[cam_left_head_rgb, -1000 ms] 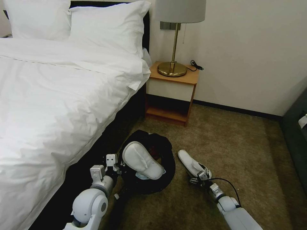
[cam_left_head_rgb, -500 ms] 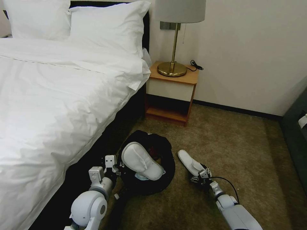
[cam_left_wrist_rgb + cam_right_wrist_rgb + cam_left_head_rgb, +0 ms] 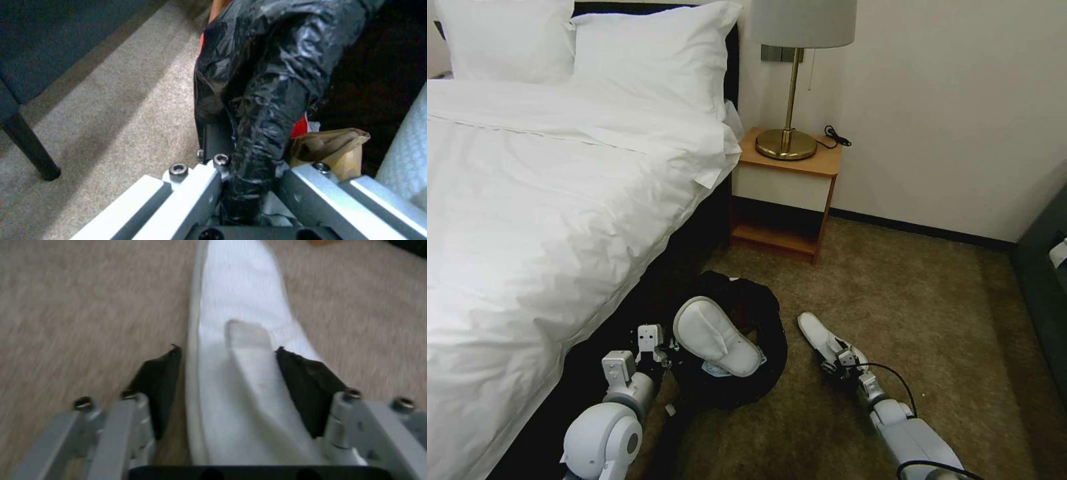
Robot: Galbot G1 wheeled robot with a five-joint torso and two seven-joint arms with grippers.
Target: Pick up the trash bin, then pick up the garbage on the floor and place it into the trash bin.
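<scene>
The trash bin, lined with a crinkled black bag, sits low beside the bed. A white slipper lies across its mouth. My left gripper is shut on the bin's left rim; the left wrist view shows the fingers pinching the bagged rim, with a brown paper bag and something red inside. The second slipper lies flat on the carpet. My right gripper is open and straddles its near end, with the black pads on either side of the slipper.
The bed bounds the left side. A wooden nightstand with a brass lamp stands against the wall ahead. Dark furniture lines the right edge. Open carpet lies between.
The left arm has drawn the bin, with the slipper on it, slightly left and toward me. The right gripper has slid a little further onto the floor slipper.
</scene>
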